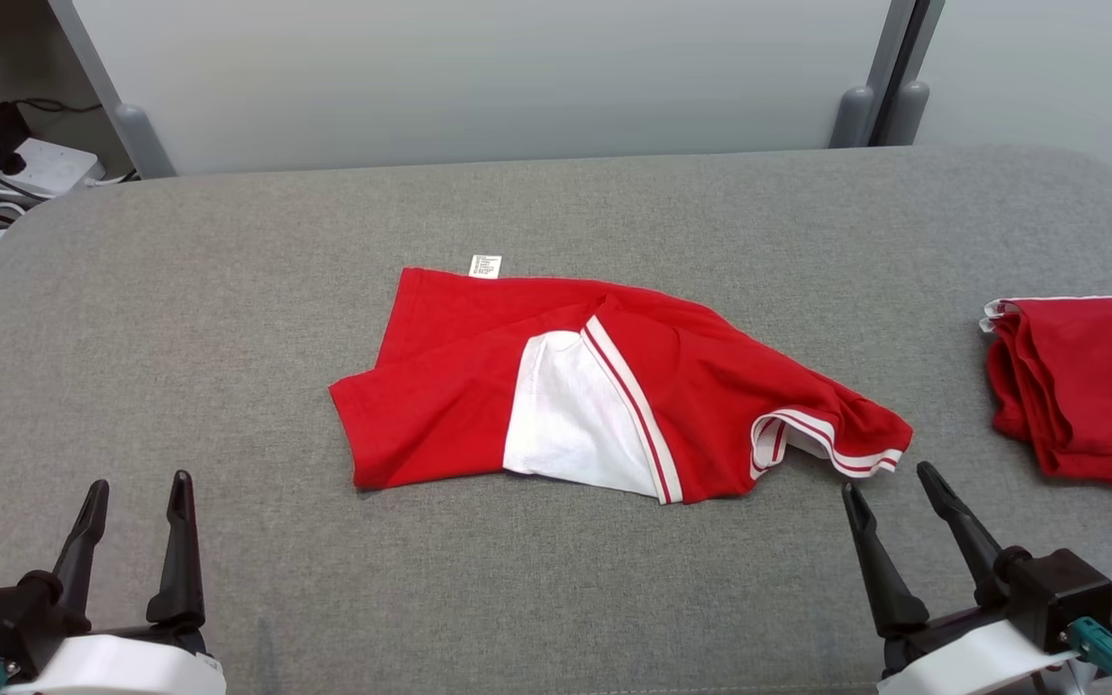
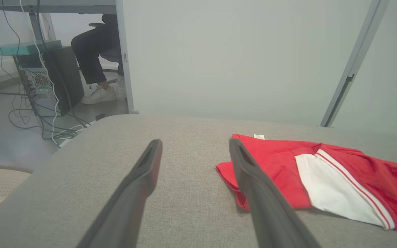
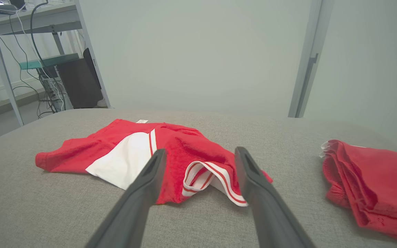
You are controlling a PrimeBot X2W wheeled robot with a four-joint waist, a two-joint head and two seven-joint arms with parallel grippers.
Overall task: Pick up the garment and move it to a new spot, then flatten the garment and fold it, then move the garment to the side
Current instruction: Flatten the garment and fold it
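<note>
A red garment [image 1: 479, 376] with a white panel and red-and-white striped trim lies crumpled in the middle of the grey padded table [image 1: 228, 290]; a small white tag sticks out at its far edge. It also lies to the right in the left wrist view, garment [image 2: 277, 162], and ahead in the right wrist view, garment [image 3: 181, 151]. My left gripper [image 1: 136, 492] rests open near the front left, apart from the cloth. My right gripper [image 1: 889, 481] stands open just in front of the striped sleeve cuff [image 1: 807, 434], holding nothing.
A second red garment [image 1: 1087, 386] lies folded at the table's right edge, also in the right wrist view as red garment [image 3: 374, 179]. A pale partition wall [image 1: 517, 77] stands behind the table. Left of it are cables, a computer case [image 2: 60, 75] and a seated person's legs [image 2: 91, 58].
</note>
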